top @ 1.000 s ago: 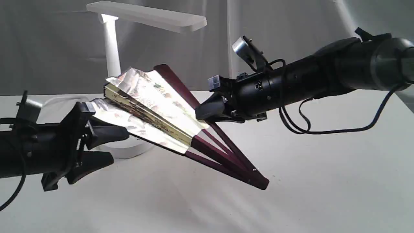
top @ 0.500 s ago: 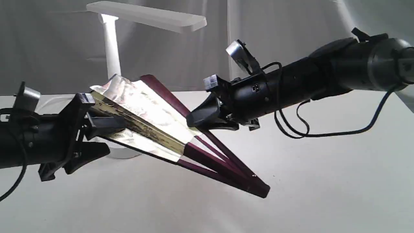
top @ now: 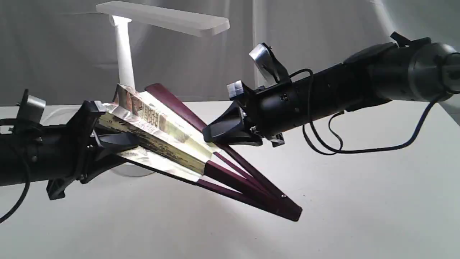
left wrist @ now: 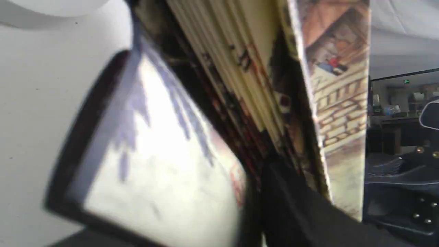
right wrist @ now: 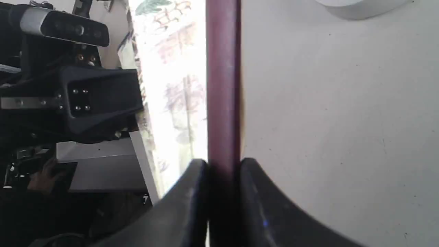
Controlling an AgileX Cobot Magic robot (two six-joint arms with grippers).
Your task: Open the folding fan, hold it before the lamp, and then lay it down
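Spanning the gap between the two arms: folding fan (top: 169, 136), partly spread, held in the air above the white counter (top: 359, 201); pivot end low, leaf end raised, most pleats bunched together; cream leaf printed with houses and brickwork, ribs dark maroon. Right claw (top: 210, 136) clenched on the upper maroon outer rib, its fingers (right wrist: 195, 192) pressed to either side of the rib in the wrist view. Left claw (top: 124, 151) closed around the lower outer panel near the leaf's black edge. Lamp (top: 124, 57), white, upright stem and flat bar head, standing on the counter behind the fan's leaf end.
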